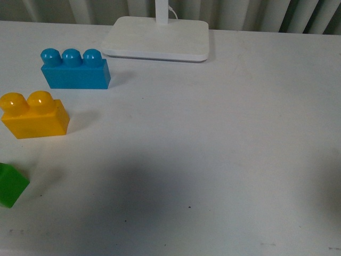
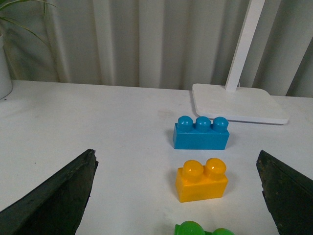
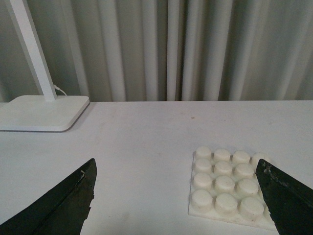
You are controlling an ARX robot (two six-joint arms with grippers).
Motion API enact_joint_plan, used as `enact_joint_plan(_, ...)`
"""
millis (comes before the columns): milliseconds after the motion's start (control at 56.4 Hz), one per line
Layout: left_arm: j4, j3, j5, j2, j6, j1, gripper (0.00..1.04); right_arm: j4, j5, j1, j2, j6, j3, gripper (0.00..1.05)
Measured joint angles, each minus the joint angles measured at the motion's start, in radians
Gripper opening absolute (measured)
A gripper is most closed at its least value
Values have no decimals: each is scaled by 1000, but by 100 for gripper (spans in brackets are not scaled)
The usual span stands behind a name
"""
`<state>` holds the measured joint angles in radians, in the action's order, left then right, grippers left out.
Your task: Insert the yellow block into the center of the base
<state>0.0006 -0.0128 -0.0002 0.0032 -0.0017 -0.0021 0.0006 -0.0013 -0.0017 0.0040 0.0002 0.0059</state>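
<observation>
The yellow block stands upright on the white table at the left of the front view, studs up. It also shows in the left wrist view, ahead of and between the wide-open fingers of my left gripper, which holds nothing. The base, a white studded plate, lies flat on the table in the right wrist view, partly behind one finger of my open, empty right gripper. The base is out of the front view. Neither gripper shows in the front view.
A blue three-stud brick stands behind the yellow block, also seen in the left wrist view. A green block sits at the left edge. A white lamp stand is at the table's back, before curtains.
</observation>
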Motion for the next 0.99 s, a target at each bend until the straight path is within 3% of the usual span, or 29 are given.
enact_joint_plan(762, 0, 0, 0, 0, 0, 0, 98, -20, 13, 0, 10, -12, 5, 96)
enact_joint_plan(992, 0, 0, 0, 0, 0, 0, 98, -13, -197, -252, 518, -114, 225, 96)
